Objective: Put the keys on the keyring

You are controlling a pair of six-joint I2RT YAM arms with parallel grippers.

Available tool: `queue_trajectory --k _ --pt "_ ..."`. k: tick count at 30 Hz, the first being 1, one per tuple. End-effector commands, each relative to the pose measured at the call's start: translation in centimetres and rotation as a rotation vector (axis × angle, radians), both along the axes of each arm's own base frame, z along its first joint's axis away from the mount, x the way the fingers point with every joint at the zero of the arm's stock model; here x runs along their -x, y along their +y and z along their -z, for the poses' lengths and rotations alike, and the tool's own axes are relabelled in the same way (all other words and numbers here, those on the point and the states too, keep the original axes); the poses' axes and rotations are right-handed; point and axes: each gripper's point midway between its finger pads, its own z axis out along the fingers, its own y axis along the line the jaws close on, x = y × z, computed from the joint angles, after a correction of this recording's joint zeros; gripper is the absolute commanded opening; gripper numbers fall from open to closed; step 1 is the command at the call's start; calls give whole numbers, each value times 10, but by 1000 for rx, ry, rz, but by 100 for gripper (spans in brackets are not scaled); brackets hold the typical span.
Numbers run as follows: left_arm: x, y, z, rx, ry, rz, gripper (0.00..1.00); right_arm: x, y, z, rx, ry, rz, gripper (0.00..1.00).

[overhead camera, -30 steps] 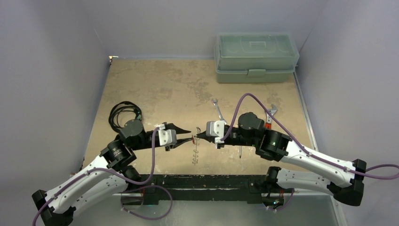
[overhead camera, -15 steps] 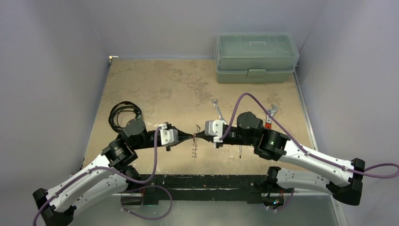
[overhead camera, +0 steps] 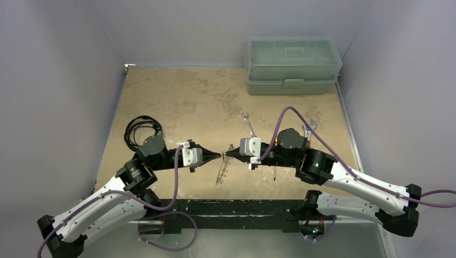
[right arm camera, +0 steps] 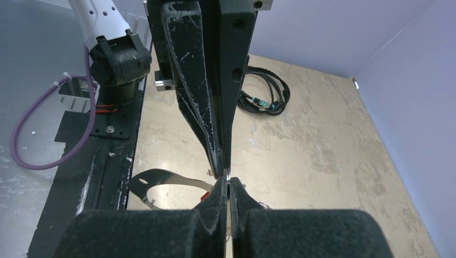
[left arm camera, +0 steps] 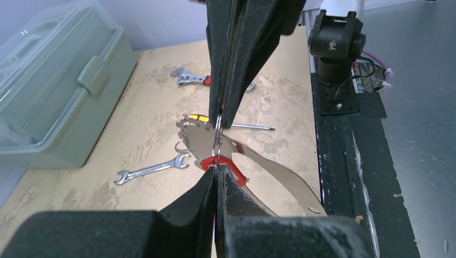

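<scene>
Top cam gives me the left gripper (overhead camera: 216,156) and right gripper (overhead camera: 230,155) nose to nose above the near part of the table (overhead camera: 177,102). The keyring (overhead camera: 220,174) hangs under them as a thin slanted sliver, edge-on. I can't read either grip from up there.

Left wrist cam fills that in. The keyring (left arm camera: 279,174) is a shiny flat band curving off to the right. The keys (left arm camera: 188,133) bunch at its upper end, and the red tag (left arm camera: 206,161) sits right at the left gripper (left arm camera: 215,174) tips. Those jaws are pressed together on the tagged key, w/ red showing on both sides of them. The right gripper (left arm camera: 219,119) comes in from the top of that view, jaws also closed, nipping the thin wire of the loop just above the tag.

Right wrist cam shows the reverse: right gripper (right arm camera: 227,188) closed at the bottom, left gripper (right arm camera: 221,169) closed from above, tips almost touching. Here the keyring (right arm camera: 161,180) curls away to the left, toward the table's near edge; the keys themselves are hidden behind my fingers. Only this cam and the top one catch the black cable (right arm camera: 263,97), well apart.

Both arms reach inward from their bases, elbows out, wrists approx level, grippers pointing straight at each other off the surface.
</scene>
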Motion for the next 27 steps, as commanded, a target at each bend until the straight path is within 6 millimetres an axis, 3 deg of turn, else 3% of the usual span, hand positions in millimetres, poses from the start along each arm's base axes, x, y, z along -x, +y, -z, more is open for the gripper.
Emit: queue_trajectory --k 1,10,14,17,21,27 --pt "-2 0 -8 16 -18 -4 0 5 -3 -30 -102 -39 -12 0" --pt "1 -2 -9 18 -11 16 2 6 -1 -29 -116 -30 -18 0" --pt "0 3 -18 42 -37 -14 38 3 -1 -24 -106 -27 -7 0" --pt "0 10 -28 82 -66 -39 49 3 -1 -22 -107 -25 -3 0" --pt "6 14 -42 155 -104 -38 51 4 2 -26 -140 -24 -11 0" --pt "9 10 -40 148 -89 -10 42 10 9 -37 -216 -11 -54 0"
